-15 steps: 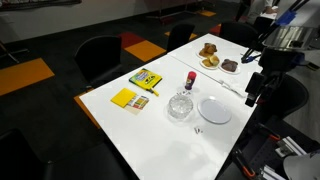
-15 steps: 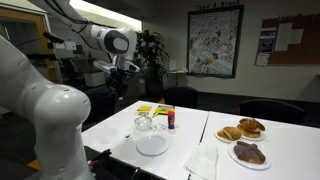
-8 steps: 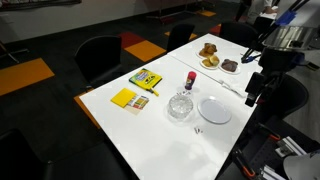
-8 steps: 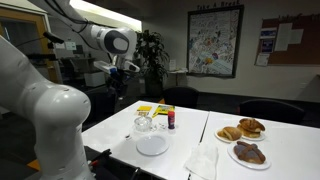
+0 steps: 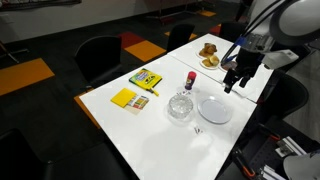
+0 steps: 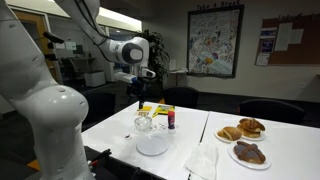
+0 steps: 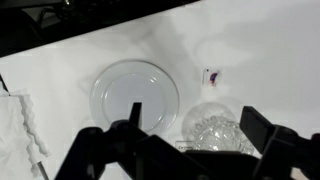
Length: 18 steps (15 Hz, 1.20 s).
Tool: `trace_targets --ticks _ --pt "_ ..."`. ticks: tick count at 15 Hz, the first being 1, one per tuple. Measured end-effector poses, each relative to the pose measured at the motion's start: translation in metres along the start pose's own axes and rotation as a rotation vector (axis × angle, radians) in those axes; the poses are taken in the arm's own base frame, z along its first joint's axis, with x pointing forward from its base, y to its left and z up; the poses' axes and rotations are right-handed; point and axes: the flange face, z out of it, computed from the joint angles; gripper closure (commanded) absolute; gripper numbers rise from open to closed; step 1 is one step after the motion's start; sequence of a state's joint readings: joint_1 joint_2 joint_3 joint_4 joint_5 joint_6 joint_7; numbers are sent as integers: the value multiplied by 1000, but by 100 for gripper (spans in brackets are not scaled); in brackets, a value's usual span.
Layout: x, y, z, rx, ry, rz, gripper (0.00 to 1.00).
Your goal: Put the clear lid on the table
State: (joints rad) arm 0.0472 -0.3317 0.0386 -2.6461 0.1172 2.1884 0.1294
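Note:
The clear bowl (image 5: 180, 106) stands mid-table beside the white plate (image 5: 214, 110). The clear lid (image 7: 206, 117) appears to rest on top of the bowl; the two glass pieces are hard to tell apart. My gripper (image 5: 231, 84) hangs above the white table (image 5: 150, 135), over the far edge of the plate and a little to the side of the bowl. In the wrist view the gripper (image 7: 198, 128) is open and empty, with its dark fingers (image 7: 134, 116) on either side of the bowl and lid below. It also shows in an exterior view (image 6: 138, 96).
A small red bottle (image 5: 190, 80) stands just behind the bowl. Yellow packets (image 5: 146, 79) and a yellow card (image 5: 128, 99) lie to one side. Plates of pastries (image 5: 210, 55) sit at the far end. A white napkin (image 6: 203, 160) lies near the plate. Chairs surround the table.
The arm has swung in from beyond the table's edge to a spot over the table, above the plate and near the bowl. The objects have not moved.

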Motion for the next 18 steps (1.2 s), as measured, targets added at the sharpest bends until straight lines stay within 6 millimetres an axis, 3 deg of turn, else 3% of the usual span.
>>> trace_targets --ticks 4,8,13,18 --pt "66 6 15 8 -11 -60 0" --pt "118 -13 31 16 -27 -164 0" --pt "131 -55 48 44 -52 -258 0" --pt "132 -56 47 44 -49 -260 0"
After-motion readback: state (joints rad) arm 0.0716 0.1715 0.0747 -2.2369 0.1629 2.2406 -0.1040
